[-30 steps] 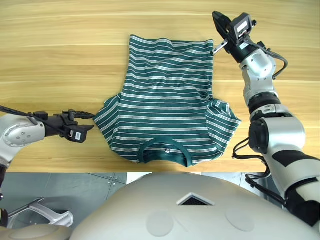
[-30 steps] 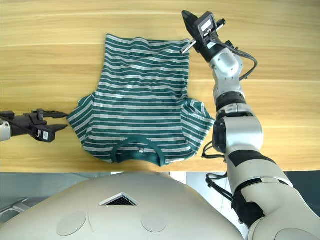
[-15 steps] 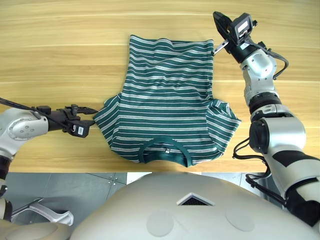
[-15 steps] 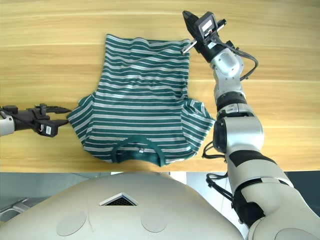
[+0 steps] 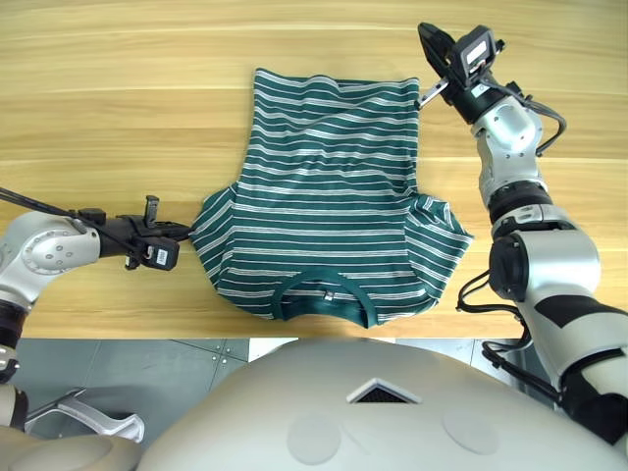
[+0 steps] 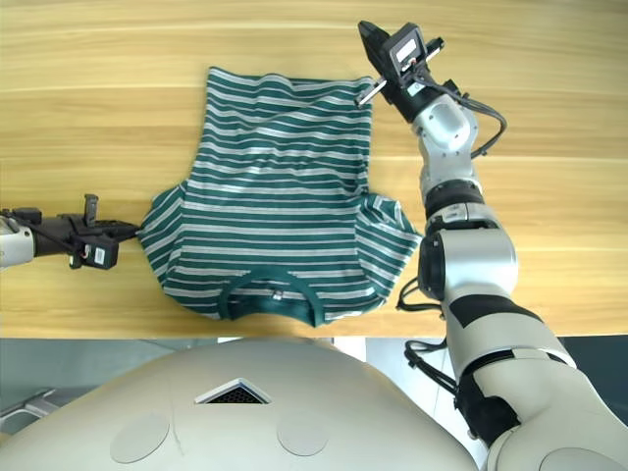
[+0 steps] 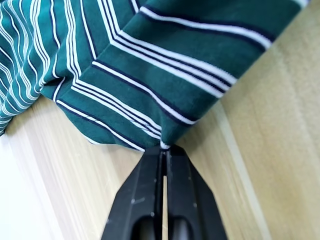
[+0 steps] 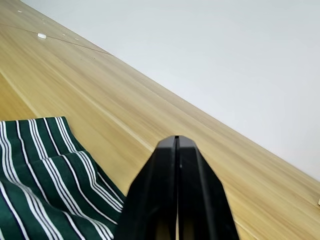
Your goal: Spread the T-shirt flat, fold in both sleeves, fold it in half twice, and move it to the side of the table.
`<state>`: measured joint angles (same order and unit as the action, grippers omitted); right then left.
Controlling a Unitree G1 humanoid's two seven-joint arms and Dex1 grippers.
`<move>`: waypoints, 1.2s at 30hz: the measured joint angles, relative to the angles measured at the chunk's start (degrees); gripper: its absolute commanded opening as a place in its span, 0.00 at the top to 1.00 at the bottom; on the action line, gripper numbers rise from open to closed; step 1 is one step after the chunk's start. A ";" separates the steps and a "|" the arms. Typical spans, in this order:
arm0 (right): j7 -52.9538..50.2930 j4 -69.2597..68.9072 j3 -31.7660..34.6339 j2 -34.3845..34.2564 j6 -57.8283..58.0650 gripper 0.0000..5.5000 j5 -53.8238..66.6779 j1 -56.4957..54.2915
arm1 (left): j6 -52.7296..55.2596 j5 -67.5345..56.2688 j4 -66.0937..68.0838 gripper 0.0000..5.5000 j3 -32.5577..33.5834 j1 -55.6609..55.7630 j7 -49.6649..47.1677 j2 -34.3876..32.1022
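The green striped T-shirt [image 5: 329,216] is recorded lying mostly flat at the middle of the desk [image 5: 118,118], with the collar at the near edge, the hem toward the far edge and both sleeves unfolded. The tip of the left sleeve [image 5: 211,235] is pinched between the 2 closed fingers of the left gripper [image 7: 163,150], which is held low over the desk. The right gripper [image 5: 424,37] is held raised just beside the hem's right corner, its 2 fingers pressed together and clear of the cloth.

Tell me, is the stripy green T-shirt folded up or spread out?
Spread out, not folded. The green white-striped T-shirt lies open on the light wooden table, both sleeves sticking out sideways, a little wrinkled.
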<state>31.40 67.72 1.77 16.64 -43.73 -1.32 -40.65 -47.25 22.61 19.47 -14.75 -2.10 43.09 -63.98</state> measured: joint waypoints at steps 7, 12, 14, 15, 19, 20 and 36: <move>0.00 0.01 -0.01 -0.01 -0.02 1.00 0.00 0.02 | -0.38 -4.47 -3.59 0.99 2.31 -0.16 0.19 -1.06; 0.00 0.00 -0.03 -0.01 -0.03 1.00 0.00 0.34 | -0.20 -5.49 -6.54 0.99 3.80 -0.12 0.19 -1.43; 0.00 0.00 -0.03 -0.01 -0.04 1.00 0.00 0.45 | -0.13 -6.03 -7.43 0.99 4.28 -0.08 0.15 -1.44; 0.00 0.00 -0.04 -0.03 -0.04 1.00 0.00 0.47 | -0.10 -6.05 -8.19 0.99 4.39 -0.08 0.16 -1.44; 0.01 -0.02 -0.04 -0.07 -0.11 1.00 0.00 0.62 | 0.01 -6.01 -10.13 0.99 4.33 -0.01 0.30 -1.10; 0.06 -0.04 -0.04 -0.07 -0.15 1.00 0.00 0.70 | 0.08 -5.95 -10.68 0.99 3.90 0.50 0.50 -0.54; 0.76 -0.69 -0.04 -0.29 -0.31 1.00 0.00 1.32 | 1.27 -2.70 -10.43 0.99 -5.84 9.57 4.99 10.61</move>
<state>32.15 67.04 1.74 16.35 -44.04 -1.31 -39.33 -45.99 19.91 9.04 -20.59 7.47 48.07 -53.38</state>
